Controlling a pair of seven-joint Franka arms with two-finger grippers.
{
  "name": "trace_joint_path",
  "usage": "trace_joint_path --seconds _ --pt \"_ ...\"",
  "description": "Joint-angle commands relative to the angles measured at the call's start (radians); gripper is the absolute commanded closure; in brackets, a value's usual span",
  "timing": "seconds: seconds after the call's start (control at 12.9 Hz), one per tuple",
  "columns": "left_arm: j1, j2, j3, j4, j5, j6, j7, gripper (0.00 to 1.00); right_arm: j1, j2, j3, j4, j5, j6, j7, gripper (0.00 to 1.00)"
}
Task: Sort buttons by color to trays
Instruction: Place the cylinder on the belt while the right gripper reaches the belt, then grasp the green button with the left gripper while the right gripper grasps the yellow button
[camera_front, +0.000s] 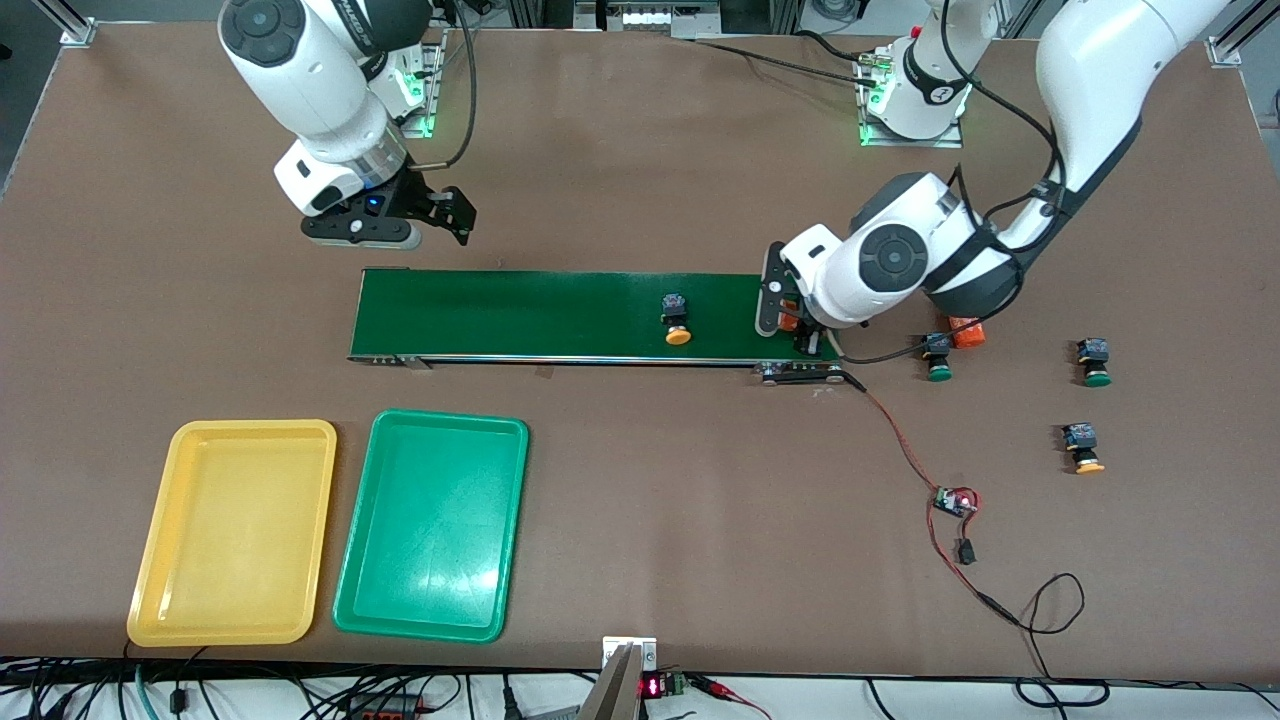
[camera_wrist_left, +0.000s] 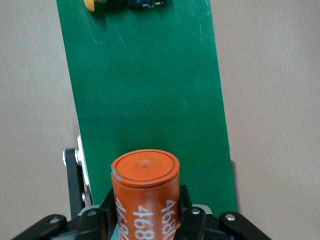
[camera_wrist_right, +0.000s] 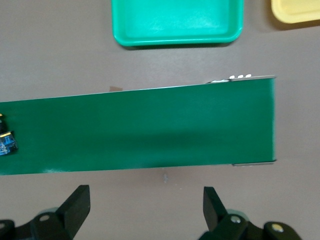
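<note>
One yellow-orange button (camera_front: 677, 322) lies on the dark-green belt (camera_front: 520, 315); its cap (camera_wrist_left: 92, 4) shows in the left wrist view and its body (camera_wrist_right: 6, 140) in the right wrist view. Two green buttons (camera_front: 937, 357) (camera_front: 1095, 362) and a second yellow-orange button (camera_front: 1083, 447) sit on the table toward the left arm's end. The yellow tray (camera_front: 235, 530) and the green tray (camera_front: 432, 525) lie empty, nearer the camera. My left gripper (camera_front: 800, 325) (camera_wrist_left: 145, 210) is shut on an orange 4680 cylinder (camera_wrist_left: 145, 190) over the belt's end. My right gripper (camera_front: 440, 215) (camera_wrist_right: 145, 202) hangs open beside the belt's other end.
A second orange cylinder (camera_front: 967, 331) lies on the table beside the left arm. A red-and-black cable with a small circuit board (camera_front: 955, 500) runs from the belt's end toward the camera. In the right wrist view the green tray (camera_wrist_right: 175, 22) and yellow tray (camera_wrist_right: 297, 11) show.
</note>
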Motion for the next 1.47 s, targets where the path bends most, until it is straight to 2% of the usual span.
trace_joint_path --seconds 0.0,0.31,0.54,0.7,0.93,1.08,1.39 --pt "-0.036 -0.005 0.021 0.004 0.053 0.020 -0.083 0.00 0.029 0.038 0.014 0.000 -0.003 0.050 0.049 0.00" --pt "-0.016 -0.021 0.021 0.018 0.056 -0.024 -0.084 0.00 0.069 0.101 0.049 0.006 -0.127 0.081 0.206 0.00" --pt "0.034 -0.037 0.018 0.098 0.056 -0.151 -0.097 0.00 0.109 0.144 0.051 0.014 -0.158 0.119 0.277 0.00" --pt "0.099 -0.036 0.023 0.141 0.053 -0.190 -0.171 0.00 0.120 0.164 0.051 0.026 -0.194 0.119 0.314 0.00" --pt "0.199 -0.033 0.027 0.147 0.057 -0.190 -0.486 0.00 0.144 0.216 0.051 0.052 -0.268 0.136 0.342 0.00" --pt "0.203 -0.033 0.068 0.150 0.057 -0.193 -0.748 0.00 0.146 0.239 0.051 0.051 -0.286 0.176 0.336 0.00" --pt "0.217 -0.028 0.079 0.133 0.057 -0.199 -1.252 0.00 0.155 0.245 0.051 0.051 -0.301 0.202 0.277 0.00"
